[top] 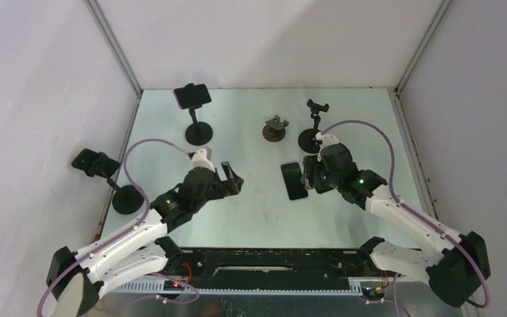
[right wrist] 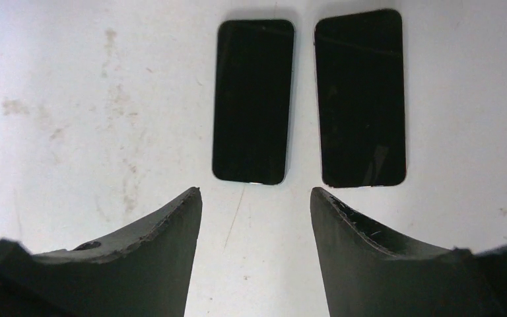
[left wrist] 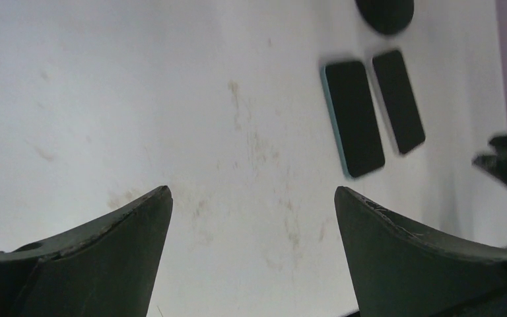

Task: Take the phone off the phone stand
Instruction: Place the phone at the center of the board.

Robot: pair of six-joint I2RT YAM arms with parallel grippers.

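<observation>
The pale surface (top: 251, 218) carries a phone (top: 192, 96) clamped crosswise in its stand (top: 198, 132) at the far left, beyond the left pincer (top: 233, 178), which gapes empty and is nearer. The right pincer (right wrist: 256, 191), parted and empty, hangs over two flat phones (right wrist: 253, 99).

Lab — white walls (top: 257, 39), metal struts (top: 114, 46), table (top: 257, 218)

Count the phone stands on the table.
4. The back-left stand holds a pink-edged phone; the left-edge stand holds a dark phone; the small centre stand and the back-right stand are empty. None seems hidden.
</observation>
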